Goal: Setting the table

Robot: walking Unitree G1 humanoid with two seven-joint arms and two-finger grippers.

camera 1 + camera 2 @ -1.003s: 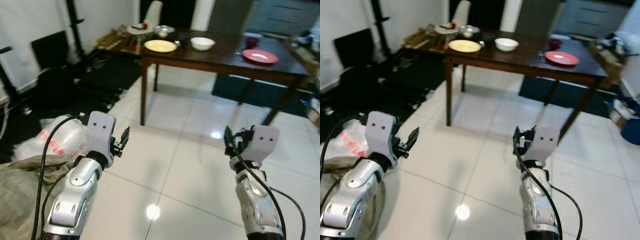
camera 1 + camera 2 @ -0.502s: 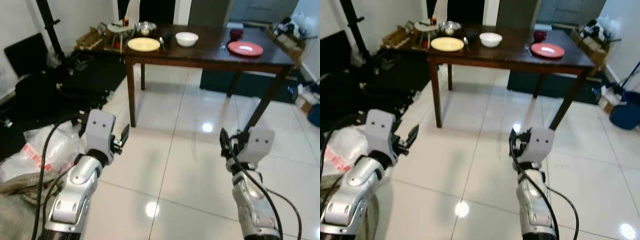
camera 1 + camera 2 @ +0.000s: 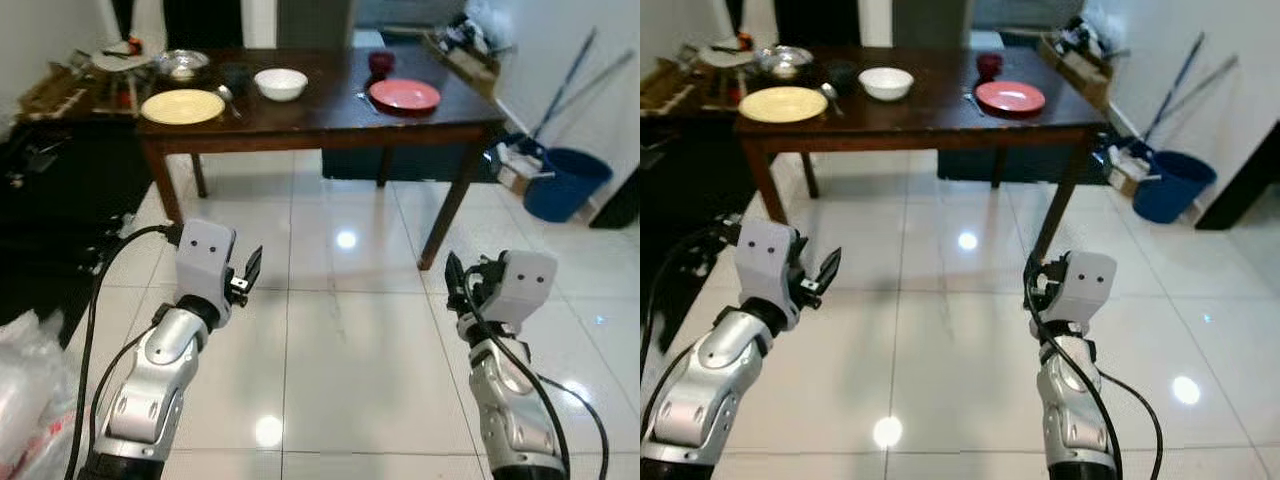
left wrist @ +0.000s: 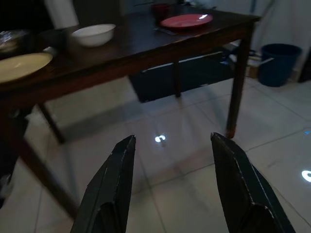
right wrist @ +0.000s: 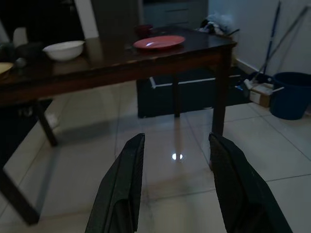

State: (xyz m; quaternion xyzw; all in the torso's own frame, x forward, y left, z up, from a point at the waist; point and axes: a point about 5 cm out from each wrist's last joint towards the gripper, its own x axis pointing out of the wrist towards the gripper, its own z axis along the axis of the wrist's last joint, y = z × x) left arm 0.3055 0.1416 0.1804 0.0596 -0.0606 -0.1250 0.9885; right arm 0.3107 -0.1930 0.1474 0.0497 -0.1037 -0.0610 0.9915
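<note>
So far the setting looks well along. On the table a red plate lies near the right edge with a dark cup behind it; a white bowl sits mid-table, a yellow plate by the left front corner, and a metal bowl in the clutter at the far left. The left gripper and right gripper hover over the floor, well short of the table, jaws spread and empty. Much is already laid out.

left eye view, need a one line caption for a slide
Both open pincers, left pincer and right pincer, raised toward a dark table holding plates and a bowl.
</note>
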